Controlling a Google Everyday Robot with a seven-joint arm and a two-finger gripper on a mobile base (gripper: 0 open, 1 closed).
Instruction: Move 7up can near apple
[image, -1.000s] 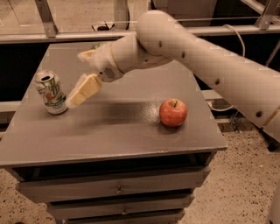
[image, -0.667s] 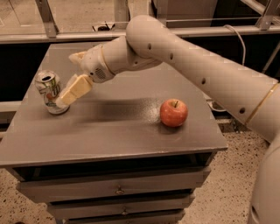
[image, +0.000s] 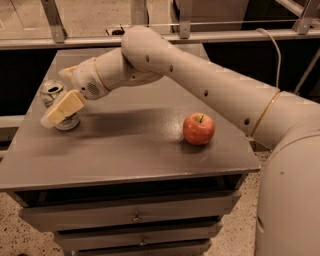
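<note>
The 7up can (image: 51, 90), silver-white with a shiny top, stands upright at the left end of the grey table top (image: 135, 145). My gripper (image: 61, 94) is at the can, reaching in from the right. Its pale near finger (image: 63, 107) lies across the front of the can and hides most of its body. The other finger (image: 68, 73) is behind the can. The jaws stand apart, one on each side of the can. The red-orange apple (image: 199, 128) sits on the right part of the table, well away from the can.
My arm (image: 200, 80) spans the table from the right, above its back half. The table is a cabinet with drawers (image: 135, 217) below its front edge. A railing (image: 225, 35) runs behind the table.
My gripper has moved left and down onto the can, and its near finger now covers the can's front. The can and the apple have not moved.
</note>
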